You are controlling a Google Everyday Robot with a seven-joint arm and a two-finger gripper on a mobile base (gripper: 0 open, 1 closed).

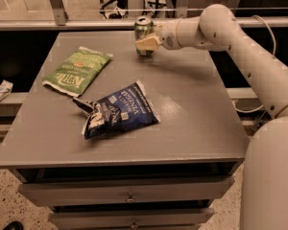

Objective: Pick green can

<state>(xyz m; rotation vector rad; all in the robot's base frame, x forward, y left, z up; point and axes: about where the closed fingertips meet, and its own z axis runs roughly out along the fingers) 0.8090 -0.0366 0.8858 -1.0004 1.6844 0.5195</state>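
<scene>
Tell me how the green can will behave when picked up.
The green can is a rigid metal cylinder, so it should hold its shape, though its smooth side may slip. It stands upright near the far edge of the table with the gripper at its side, so a sideways nudge could tip or roll it.
</scene>
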